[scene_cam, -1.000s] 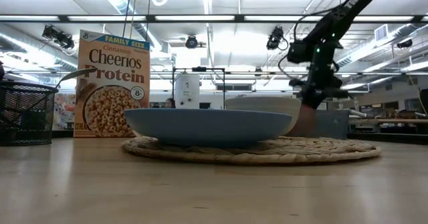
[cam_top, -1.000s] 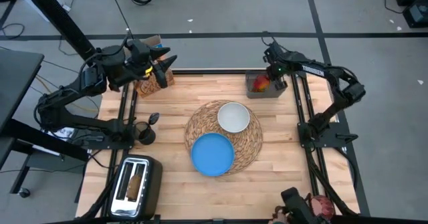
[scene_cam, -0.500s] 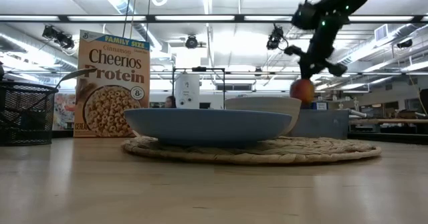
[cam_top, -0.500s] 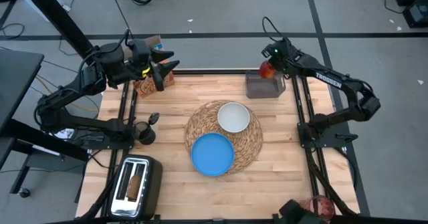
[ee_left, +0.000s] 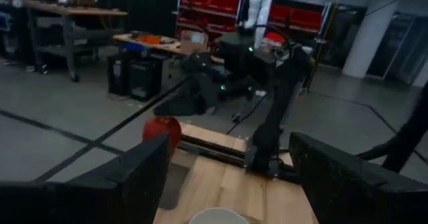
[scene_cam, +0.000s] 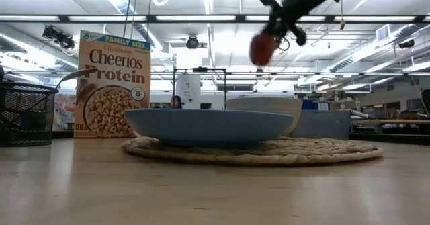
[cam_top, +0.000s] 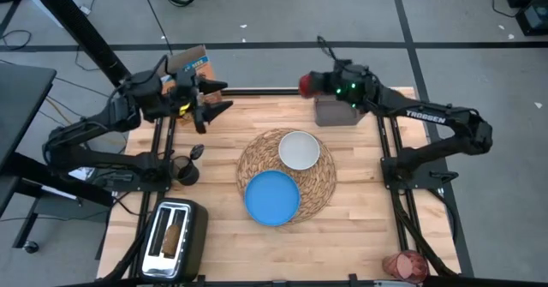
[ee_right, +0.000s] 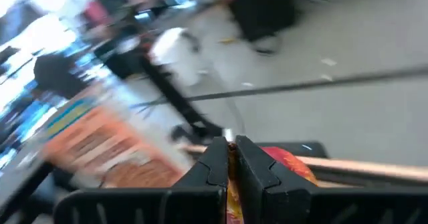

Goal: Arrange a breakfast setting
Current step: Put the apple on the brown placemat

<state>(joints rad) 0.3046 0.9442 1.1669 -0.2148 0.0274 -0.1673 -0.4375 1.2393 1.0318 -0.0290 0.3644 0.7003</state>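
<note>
While the round red apple (cam_top: 309,83) hangs pinched in the right gripper (cam_top: 318,83) above the table's far edge, upper centre of the high view, the left gripper (cam_top: 208,103) stands with jaws wide and empty at upper left, beside the tall orange Cheerios box (cam_top: 190,62). At centre the round woven straw placemat (cam_top: 323,181) carries the small white bowl (cam_top: 299,150) and blue plate (cam_top: 272,197).

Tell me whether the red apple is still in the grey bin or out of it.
Out. The right gripper holds the red apple in the air, off to the side of the grey bin, well above the table.
</note>
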